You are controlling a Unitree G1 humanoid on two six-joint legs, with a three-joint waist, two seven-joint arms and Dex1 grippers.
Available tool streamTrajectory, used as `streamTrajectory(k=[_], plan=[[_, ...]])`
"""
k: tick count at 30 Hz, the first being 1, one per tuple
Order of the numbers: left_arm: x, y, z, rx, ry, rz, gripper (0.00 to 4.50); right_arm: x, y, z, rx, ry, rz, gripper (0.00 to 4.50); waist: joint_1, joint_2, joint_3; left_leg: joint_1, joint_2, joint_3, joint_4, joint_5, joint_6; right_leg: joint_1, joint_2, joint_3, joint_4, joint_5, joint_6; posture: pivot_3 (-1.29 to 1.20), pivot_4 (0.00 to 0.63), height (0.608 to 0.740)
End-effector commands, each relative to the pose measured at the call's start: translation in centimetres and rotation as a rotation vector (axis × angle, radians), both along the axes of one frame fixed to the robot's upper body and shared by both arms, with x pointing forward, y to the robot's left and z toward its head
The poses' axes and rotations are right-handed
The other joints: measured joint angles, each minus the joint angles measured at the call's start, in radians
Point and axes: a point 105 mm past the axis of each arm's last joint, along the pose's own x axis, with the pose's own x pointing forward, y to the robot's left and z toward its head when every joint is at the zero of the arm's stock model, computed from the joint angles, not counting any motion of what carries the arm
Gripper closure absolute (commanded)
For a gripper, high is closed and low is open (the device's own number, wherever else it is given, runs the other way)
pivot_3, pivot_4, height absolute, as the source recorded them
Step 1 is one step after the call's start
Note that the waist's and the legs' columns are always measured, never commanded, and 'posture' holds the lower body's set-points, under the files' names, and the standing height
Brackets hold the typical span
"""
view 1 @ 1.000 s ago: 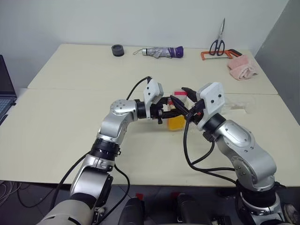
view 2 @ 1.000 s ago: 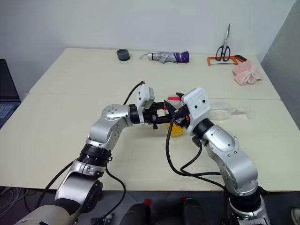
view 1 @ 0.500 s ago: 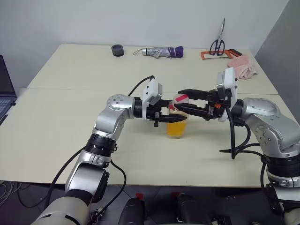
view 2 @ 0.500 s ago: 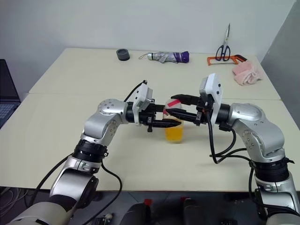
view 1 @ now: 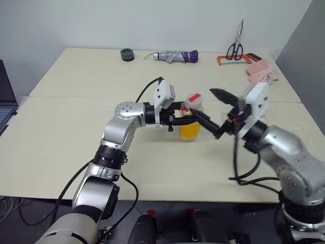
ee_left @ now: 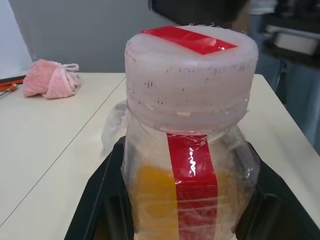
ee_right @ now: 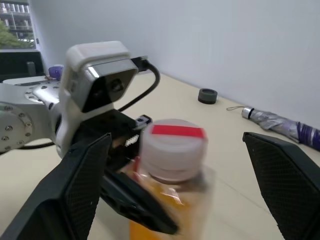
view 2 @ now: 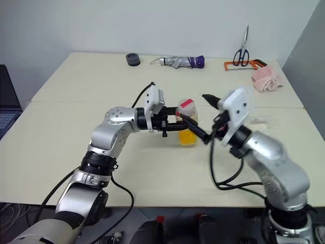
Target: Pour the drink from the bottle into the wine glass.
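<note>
the left gripper (view 1: 189,118) is clamped on the bottle (view 1: 192,118), its black fingers (ee_left: 100,200) pressed to either side of the body just below the neck, holding it upright above the pale table (view 1: 76,132) near the middle of the near tabletop. the right gripper (view 1: 216,114) stands spread wide, gripping nothing; one finger lies close beside the bottle's lower part, the other points up and away, and whether the near finger touches the plastic cannot be told from the head views.

the bottle's cap (ee_left: 190,75) is on, whitish with a strip of red tape across the top, and a red stripe runs down the front. the drink (view 1: 190,131) fills the lower part, orange-yellow. in the head views the left fingers hide much of the bottle's middle. in the right wrist view the bottle is blurred and its base is cut off.

the left wrist view shows, behind the bottle, a clear rounded shape lying on the table that may be the wine glass (ee_left: 112,127), mostly hidden. it also shows a pink cloth (ee_left: 50,79) far off. the head views add a folded umbrella (view 1: 175,56), a dark roll (view 1: 127,54), scissors (view 1: 236,46) and a laptop edge (view 1: 6,99).
</note>
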Motion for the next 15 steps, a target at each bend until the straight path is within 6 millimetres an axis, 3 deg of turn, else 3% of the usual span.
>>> streamTrajectory(k=[1,14,15], plan=[[0.3,-0.5,1.3,-0.017,-0.064,0.004,2.58,0.1,0.5,0.7,-0.024,-0.069,-0.102,0.0,0.001,0.0,0.0,0.0,0.0,0.0,0.0,0.0,0.0,0.0,0.0,0.0,0.0,0.0,0.0,0.0,0.15,0.74],[0.4,-0.9,0.9,-0.006,-0.079,-0.003,2.58,1.6,1.5,0.4,0.06,-0.055,-0.246,0.0,0.001,0.0,0.0,0.0,0.0,0.001,0.0,0.0,0.0,0.0,0.0,0.0,-0.001,0.0,0.0,0.0,0.15,0.74],[0.5,-0.8,0.9,-0.004,-0.08,-0.002,2.58,1.7,1.5,0.4,0.061,-0.052,-0.251,0.17,0.001,0.0,0.0,0.0,0.0,0.001,0.0,0.0,0.0,0.0,0.0,0.0,-0.001,0.0,0.0,0.0,0.15,0.74]])
